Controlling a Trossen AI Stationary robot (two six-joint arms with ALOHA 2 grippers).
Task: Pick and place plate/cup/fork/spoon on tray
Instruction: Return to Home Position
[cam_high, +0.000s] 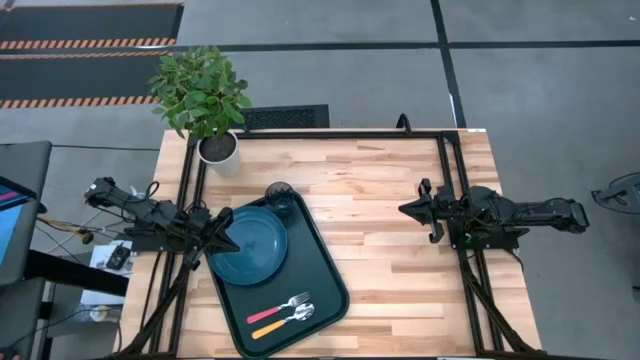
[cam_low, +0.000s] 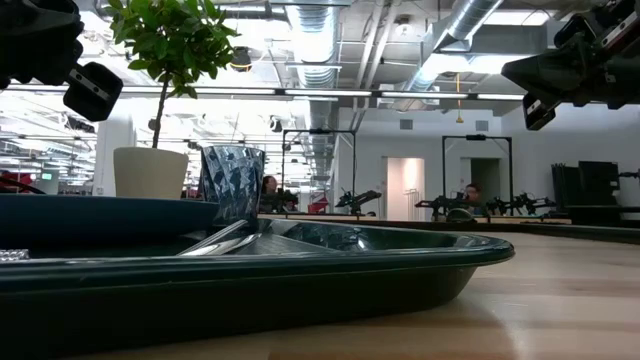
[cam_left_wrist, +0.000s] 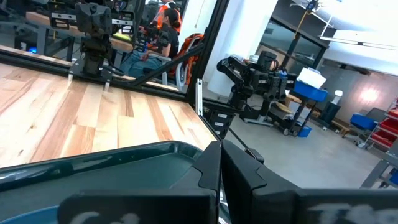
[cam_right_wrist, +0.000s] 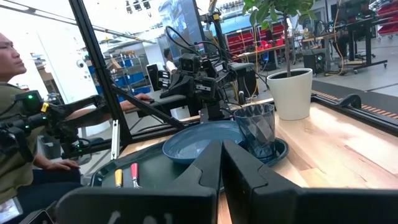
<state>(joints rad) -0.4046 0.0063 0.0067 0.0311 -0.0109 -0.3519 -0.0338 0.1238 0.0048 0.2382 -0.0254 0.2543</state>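
The tray (cam_high: 325, 262) lies aslant on the left half of the table (cam_high: 390, 200), one short end reaching the front edge. On it the plate (cam_high: 250, 246) fills the end toward the back edge, the cup (cam_high: 280, 197) stands at the tray's back corner just beside the plate, and the fork (cam_high: 279, 307) and spoon (cam_high: 283, 320) lie side by side near the tray's front end. A potted plant (cam_high: 205, 100) stands at the table's back left corner.

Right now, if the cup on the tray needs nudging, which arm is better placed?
Left. The left gripper hangs over the plate beside the cup; the right gripper waits off the tray.
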